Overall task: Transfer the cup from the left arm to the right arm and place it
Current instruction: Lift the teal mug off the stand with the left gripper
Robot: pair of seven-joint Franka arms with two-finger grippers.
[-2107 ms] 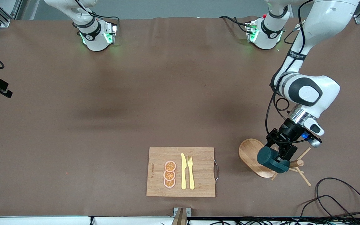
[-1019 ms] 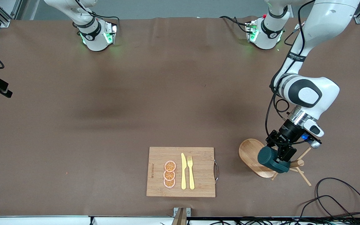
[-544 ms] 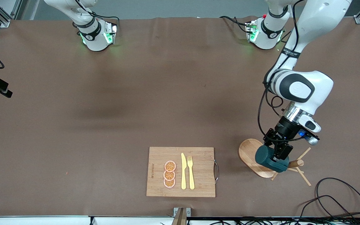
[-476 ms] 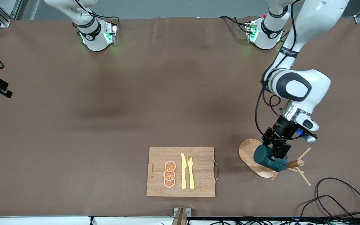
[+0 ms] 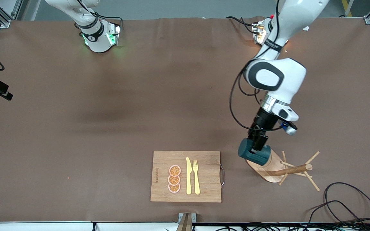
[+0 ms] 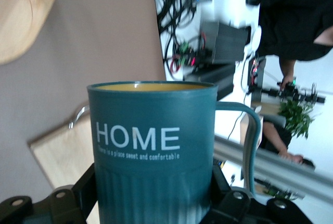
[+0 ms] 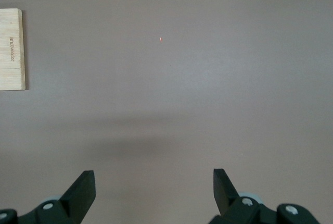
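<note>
I see the cup (image 5: 254,153) lying sideways in the air, pinched between the jaws of the left gripper (image 5: 257,145) over the edge of the wooden peg rack (image 5: 276,166); the right gripper (image 7: 154,188) waits, jaws spread over bare table (image 7: 208,78).

One cup (image 5: 254,154), dark teal, hangs over the rim of the one wooden peg rack (image 5: 279,166). Toward the right arm's end from that rack lies one cutting board (image 5: 204,175). On the board are three orange slices (image 5: 174,179) in a row, one yellow knife (image 5: 188,175) beside them and one yellow fork (image 5: 196,176) beside the knife. Two robot arms show in all.
</note>
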